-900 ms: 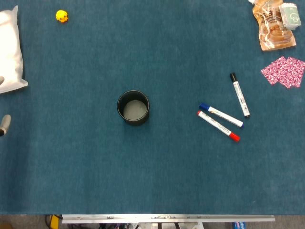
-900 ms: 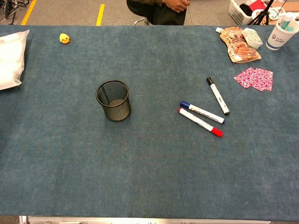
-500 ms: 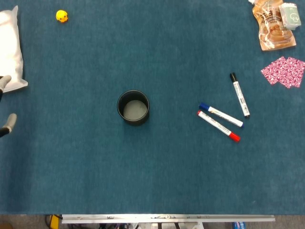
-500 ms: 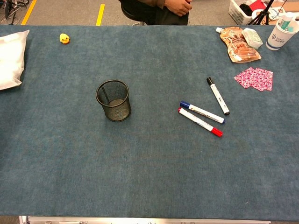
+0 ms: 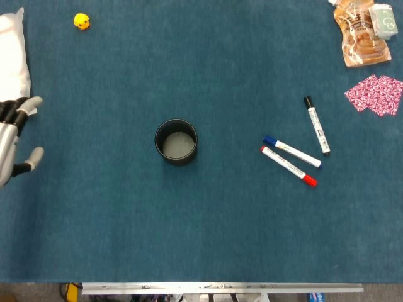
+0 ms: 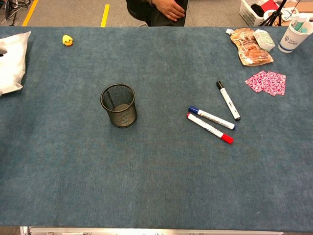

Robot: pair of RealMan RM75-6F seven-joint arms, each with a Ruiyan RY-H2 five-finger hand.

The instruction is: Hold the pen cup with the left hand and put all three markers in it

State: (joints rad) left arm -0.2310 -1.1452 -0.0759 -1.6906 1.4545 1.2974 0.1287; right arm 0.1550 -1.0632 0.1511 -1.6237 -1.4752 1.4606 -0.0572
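Observation:
A black mesh pen cup [image 5: 176, 141] [image 6: 119, 105] stands upright and empty near the table's middle. To its right lie three markers flat on the cloth: a black-capped one [image 5: 317, 125] [image 6: 228, 100], a blue-capped one [image 5: 291, 151] [image 6: 211, 117] and a red-capped one [image 5: 288, 166] [image 6: 209, 128]. My left hand [image 5: 15, 138] shows at the left edge of the head view, fingers spread, holding nothing, far left of the cup. My right hand is not visible in either view.
A white bag [image 5: 12, 66] [image 6: 11, 61] lies at the far left, and a yellow duck toy [image 5: 81, 21] [image 6: 67, 40] to the right of it. At the back right are a snack pouch [image 5: 360, 34], some pink patterned cards [image 5: 376, 94] and a paper cup [image 6: 296, 34].
My left hand has come further into the head view from the left edge, toward the cup. The cup and markers have not moved.

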